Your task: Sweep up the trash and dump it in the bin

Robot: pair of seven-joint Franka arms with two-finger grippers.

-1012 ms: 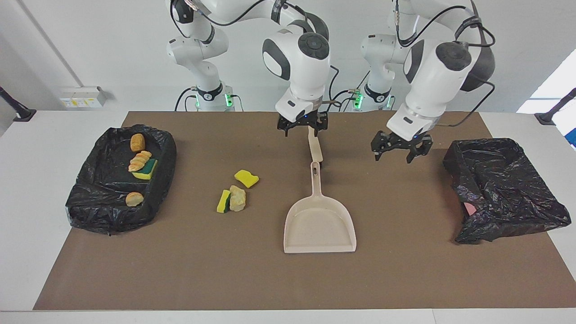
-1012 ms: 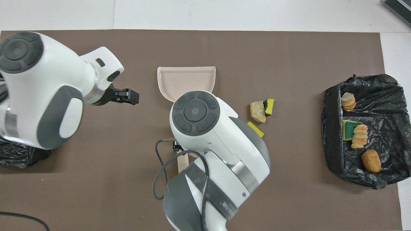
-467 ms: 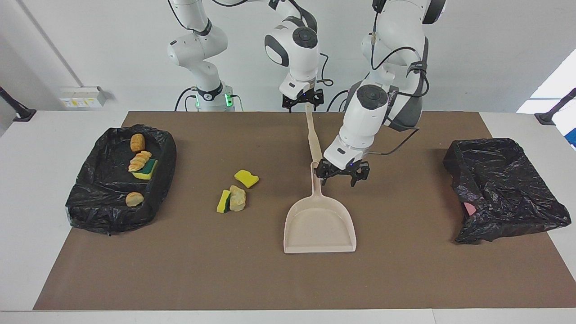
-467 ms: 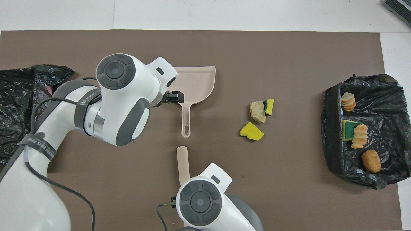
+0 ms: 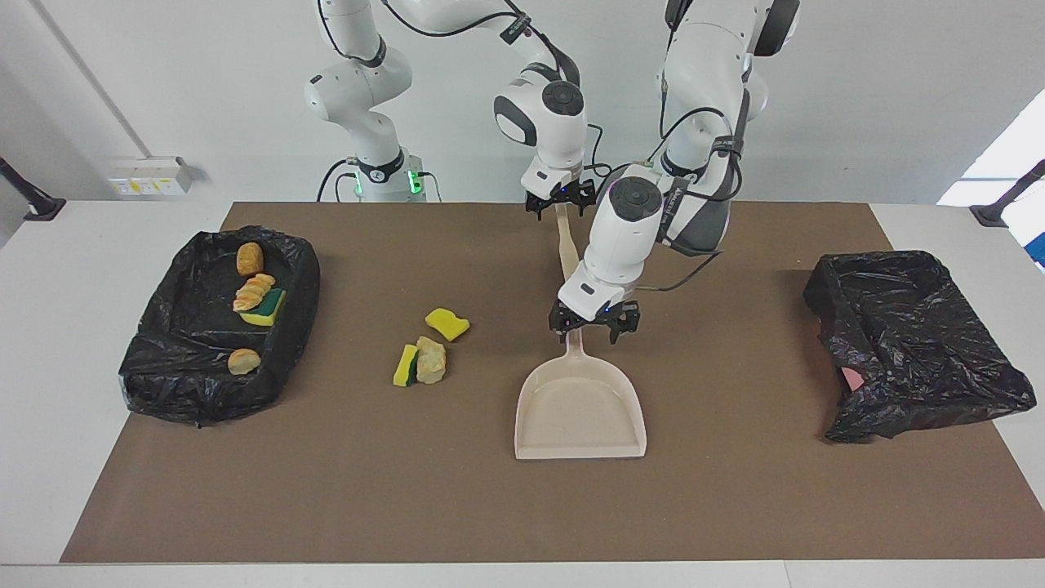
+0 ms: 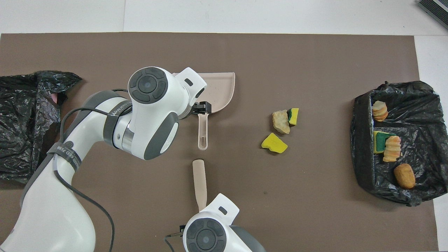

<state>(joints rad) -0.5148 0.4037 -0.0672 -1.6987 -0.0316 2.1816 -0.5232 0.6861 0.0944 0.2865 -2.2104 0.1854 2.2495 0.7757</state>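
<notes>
The left gripper point(image 5: 593, 320) sits open over the dustpan point(image 5: 580, 400) handle, the right gripper point(image 5: 559, 202) is open above the brush point(image 5: 566, 249), and 3 trash point(image 5: 424, 347) bits lie between dustpan and bin point(image 5: 216, 327), which holds 4.

The white Franka left arm bends forward and down, its wrist tipped steeply. Its black 2-finger left gripper point(image 5: 594, 320) point(image 6: 201, 107) points downward with fingers point(image 5: 562, 325) spread wide. The slim beige plastic dustpan handle point(image 5: 575, 347) point(image 6: 202, 133) lies just under that claw, between the 2 tips. The white right arm folds back close to its base. Its black right gripper point(image 5: 559, 202) points down, open above the end of a tilted beige plastic brush handle point(image 5: 566, 245) point(image 6: 198, 182) that lies on the table below the claw.
</notes>
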